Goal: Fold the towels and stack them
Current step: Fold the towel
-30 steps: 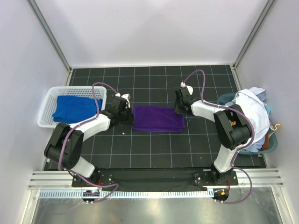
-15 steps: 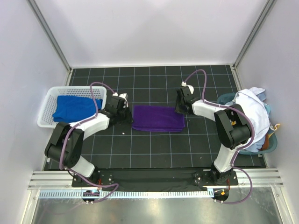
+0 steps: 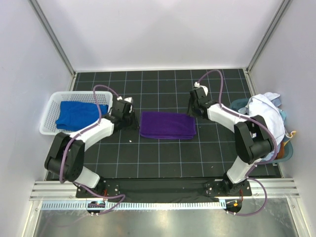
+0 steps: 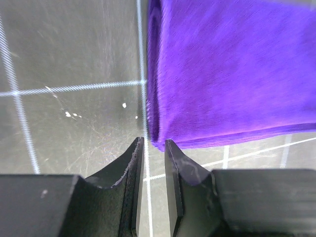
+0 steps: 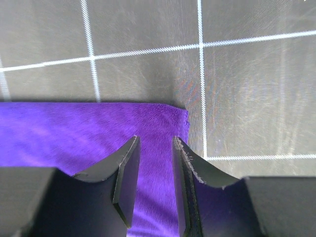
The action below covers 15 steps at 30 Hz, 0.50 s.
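Black gridded surface (image 3: 163, 153): one towel folded, as I judge it, and nothing stacked yet.
The white perforated plastic basket (image 3: 47, 123) sits at my left. The soft white towel (image 3: 266, 121) lies heaped and unfolded at my right. The deep purple towel (image 3: 167, 125) lies folded at centre, and the royal blue towel (image 3: 79, 113) lies in the basket. My left tool (image 4: 153, 148) and right tool (image 5: 155, 143) stand apart at the purple towel's ends, gripping nothing.

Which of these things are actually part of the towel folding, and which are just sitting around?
Part of the job:
- purple towel, folded on the mat
- blue towel, lying in the basket
- white towel, draped over the bin on the right

Just there:
- white basket
- teal bin
- black grid mat
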Tool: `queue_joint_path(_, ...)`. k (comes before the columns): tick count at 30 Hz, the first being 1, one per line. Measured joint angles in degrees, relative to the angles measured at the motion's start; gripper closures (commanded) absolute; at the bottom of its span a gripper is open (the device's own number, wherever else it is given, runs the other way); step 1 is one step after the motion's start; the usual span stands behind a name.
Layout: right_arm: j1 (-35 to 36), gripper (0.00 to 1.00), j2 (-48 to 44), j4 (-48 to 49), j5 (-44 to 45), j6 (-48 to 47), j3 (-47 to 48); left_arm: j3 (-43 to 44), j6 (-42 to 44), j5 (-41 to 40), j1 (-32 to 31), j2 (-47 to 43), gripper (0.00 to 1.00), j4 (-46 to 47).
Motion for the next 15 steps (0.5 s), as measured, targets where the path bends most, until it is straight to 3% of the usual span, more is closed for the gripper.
queue_joint_path(7, 0.35, 0.61, -7.30, -1.01, -0.24, 1.03, -0.96, 8.76, -0.20, -2.69, -2.73, -2.75, 0.74, -2.93)
queue_joint_path(15, 2.56, 0.61, -7.43, -0.42, -1.14, 3.61, -5.95, 17.59, -0.17, 1.16, -10.10, 10.71, 0.78, -1.03)
